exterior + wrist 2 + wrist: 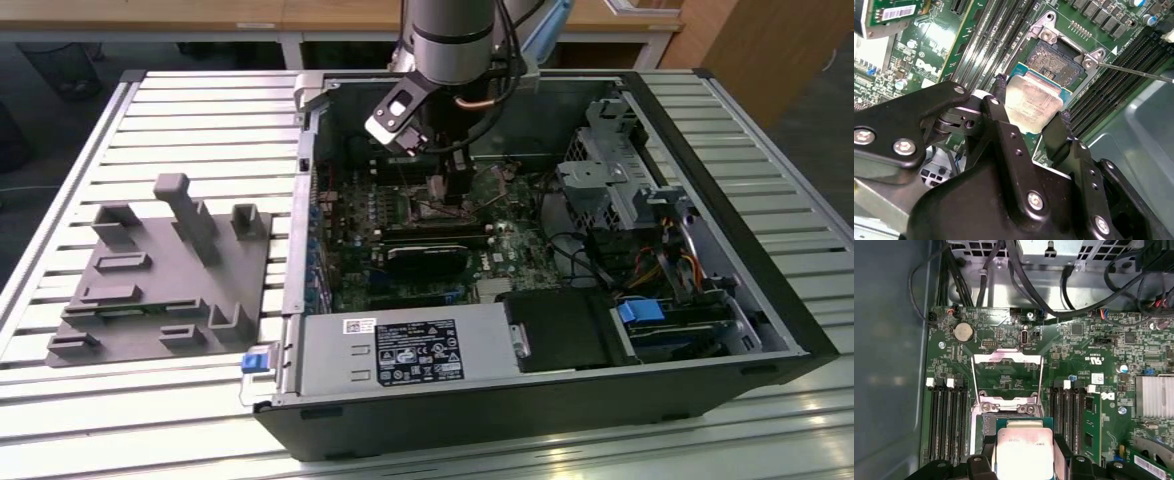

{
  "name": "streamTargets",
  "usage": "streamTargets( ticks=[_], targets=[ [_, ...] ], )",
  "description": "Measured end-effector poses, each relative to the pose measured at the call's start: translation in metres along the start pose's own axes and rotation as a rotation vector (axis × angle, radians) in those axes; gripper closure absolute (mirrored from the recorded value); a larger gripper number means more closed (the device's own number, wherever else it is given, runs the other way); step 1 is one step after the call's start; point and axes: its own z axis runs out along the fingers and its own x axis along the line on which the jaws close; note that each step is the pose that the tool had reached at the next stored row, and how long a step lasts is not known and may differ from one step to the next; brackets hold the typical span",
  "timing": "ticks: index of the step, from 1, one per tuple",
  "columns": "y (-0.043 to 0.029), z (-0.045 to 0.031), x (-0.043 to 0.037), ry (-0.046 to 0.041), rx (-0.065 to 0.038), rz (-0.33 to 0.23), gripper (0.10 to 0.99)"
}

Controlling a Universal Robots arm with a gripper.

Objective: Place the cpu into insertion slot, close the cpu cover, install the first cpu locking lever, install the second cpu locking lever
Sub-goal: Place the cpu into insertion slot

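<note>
gripper (pixel 1033 100) clenched on cpu (pixel 1029 107) at two opposite edges | cpu held over insertion slot (pixel 1059 62), overlapping one edge of slot | cpu cover (pixel 975 377) swung open beside slot | slot inside computer case (pixel 534 410) on bench (pixel 174 110)

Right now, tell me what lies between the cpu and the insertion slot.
Nothing: in the second wrist view the tool holds the cpu partly over the insertion slot, whose dark centre is bare.

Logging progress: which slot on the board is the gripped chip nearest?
The square insertion slot with the silvery rim, its cpu cover raised; the long black memory slots flank it.
</note>
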Motion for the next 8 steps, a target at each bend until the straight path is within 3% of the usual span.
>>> streamTargets(
  ticks=[8],
  targets=[
    [-0.0017,0.0091,0.0063,0.0,0.0,0.0,0.549]
  ],
)
